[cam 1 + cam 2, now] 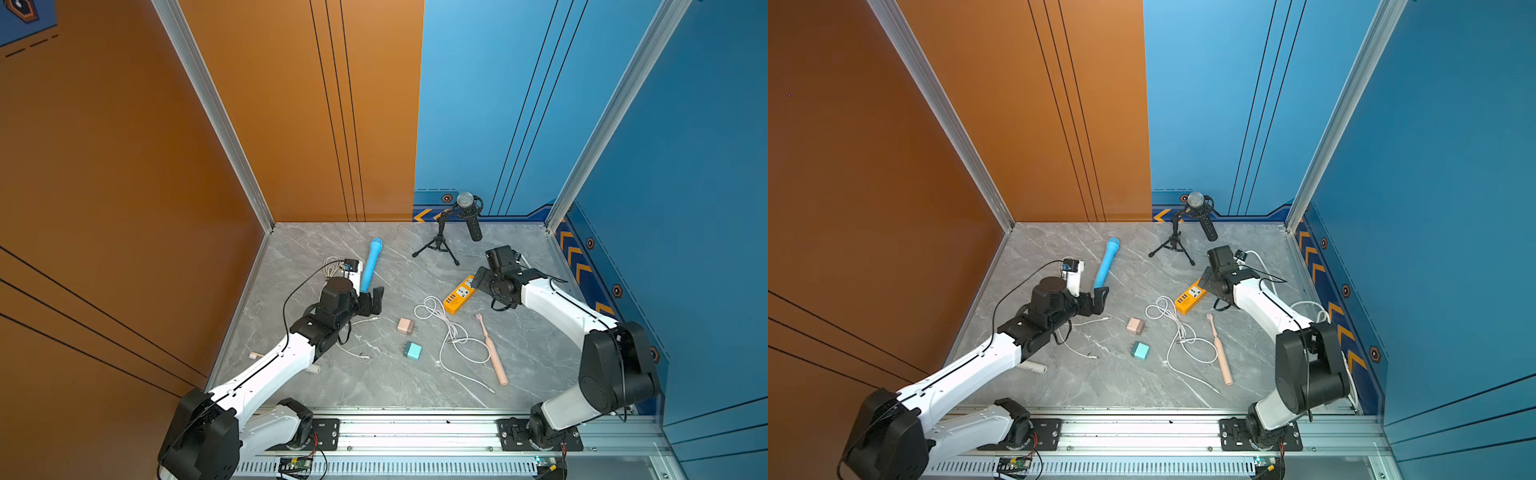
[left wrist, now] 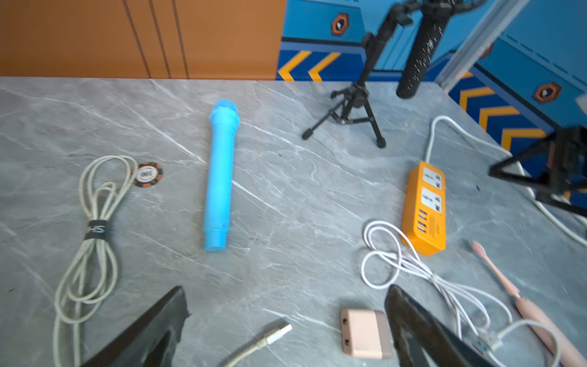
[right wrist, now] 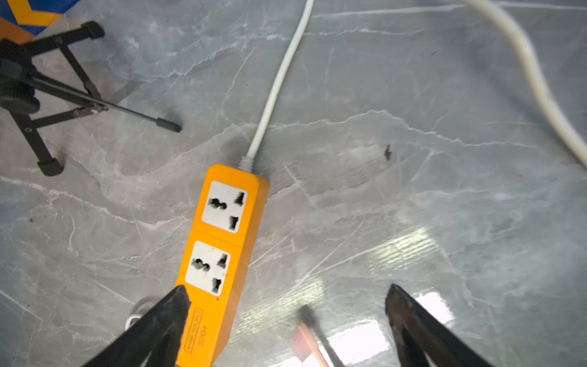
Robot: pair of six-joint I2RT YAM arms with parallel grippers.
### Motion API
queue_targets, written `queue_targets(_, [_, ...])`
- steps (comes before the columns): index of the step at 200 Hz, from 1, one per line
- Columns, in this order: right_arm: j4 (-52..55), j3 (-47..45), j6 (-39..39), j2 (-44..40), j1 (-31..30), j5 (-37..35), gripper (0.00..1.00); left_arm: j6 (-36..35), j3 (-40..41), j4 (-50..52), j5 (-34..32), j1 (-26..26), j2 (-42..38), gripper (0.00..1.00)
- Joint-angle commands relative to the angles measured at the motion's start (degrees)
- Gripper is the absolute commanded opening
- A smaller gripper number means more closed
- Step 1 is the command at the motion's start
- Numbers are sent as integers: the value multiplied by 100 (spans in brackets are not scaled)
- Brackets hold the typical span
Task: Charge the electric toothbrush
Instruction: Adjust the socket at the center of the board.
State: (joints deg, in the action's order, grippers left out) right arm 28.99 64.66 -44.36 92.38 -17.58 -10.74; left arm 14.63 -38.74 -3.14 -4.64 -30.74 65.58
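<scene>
Right gripper (image 3: 286, 287): jaws spread by orange power strip (image 3: 222, 236) (toothbrush (image 1: 491, 349) at its five o'clock); left gripper (image 2: 286, 287) likewise spread.

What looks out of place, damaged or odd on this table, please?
Nothing looks broken or spilled. Only two small oddities: a dark speck on the table near the orange power strip, and a round chip beside the bundled cable.

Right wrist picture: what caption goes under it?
Open right claw over the orange power strip, both sockets empty, black tripod nearby.
</scene>
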Motion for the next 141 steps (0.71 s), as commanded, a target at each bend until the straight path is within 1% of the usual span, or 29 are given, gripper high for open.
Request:
queue_targets(1, [475,421,-444,520,-261,-156,95,-406,-184,453,-15,-371,192,98])
queue_targets(25, [531,942,-459,1125,-544,-264,94,-515,-319,565,-41,-704,450,98])
queue_targets(41, [588,1233,-490,1481,-612,-218,88,-641,-449,711,-66,-888,622,98])
queue_targets(55, [660,1386,-538,1691,-648,-309,87,-674,-548,773,-142,-1019,790,98])
queue_targets(72, [699,1493,-552,1855,-654,-320,84,-773,-701,941,-106,-1186,971,98])
queue_targets(91, [757,1550,-538,1974,-659,-345,82,-846,-759,955,-247,-1357,1100,98])
queue_targets(115, [752,1596,-492,2125,-664,-286,80,-866,-802,978,-286,-1434,1154,98])
queue_targets(141, [739,1737,-252,2293,-698,-131,74,-870,-777,1056,-313,-1461,1116,98])
